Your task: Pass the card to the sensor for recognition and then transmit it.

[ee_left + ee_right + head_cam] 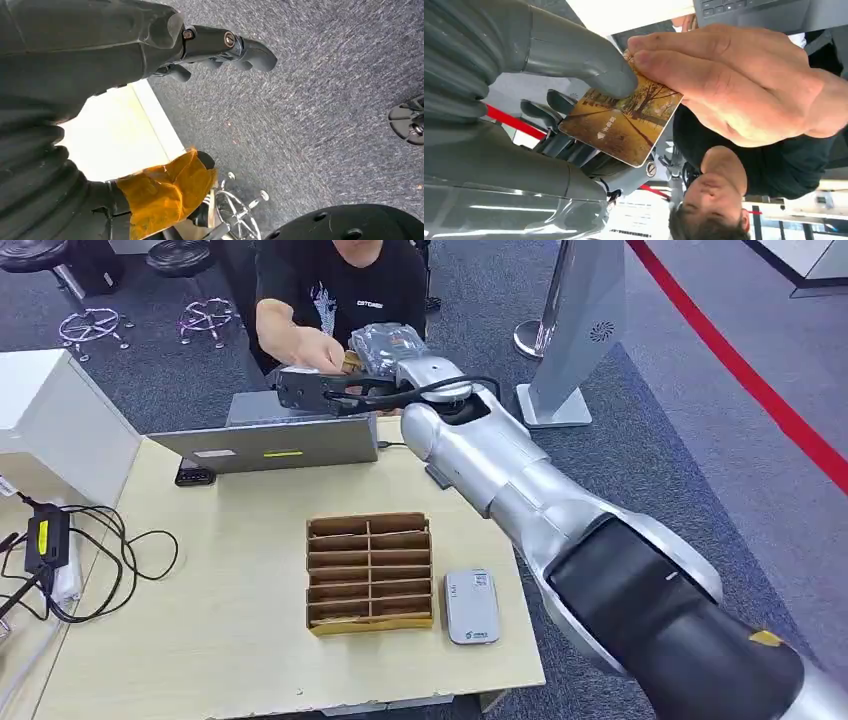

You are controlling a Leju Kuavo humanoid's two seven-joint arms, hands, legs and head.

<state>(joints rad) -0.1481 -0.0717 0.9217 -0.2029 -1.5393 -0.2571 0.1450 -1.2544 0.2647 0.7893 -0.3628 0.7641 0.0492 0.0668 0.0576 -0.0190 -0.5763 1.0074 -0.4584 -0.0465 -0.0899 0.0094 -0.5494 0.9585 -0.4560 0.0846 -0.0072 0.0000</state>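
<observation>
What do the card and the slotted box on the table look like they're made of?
The card looks like glossy printed plastic: thin, stiff, rounded corner, autumn-tree picture; laminated paper is possible. The slotted box looks like plain brown corrugated cardboard, matte, with thin dividers and raw edges.

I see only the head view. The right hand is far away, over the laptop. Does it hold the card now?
Observer: Yes. In the right wrist view the thumb of the right hand presses on the card.
Operator: Does the person touch the card?
Observer: Yes, the person's hand pinches its other end.
Operator: What is printed on the card?
Observer: Autumn trees in orange and brown.
Operator: And the left hand?
Observer: The left hand holds nothing, above grey carpet.
</observation>
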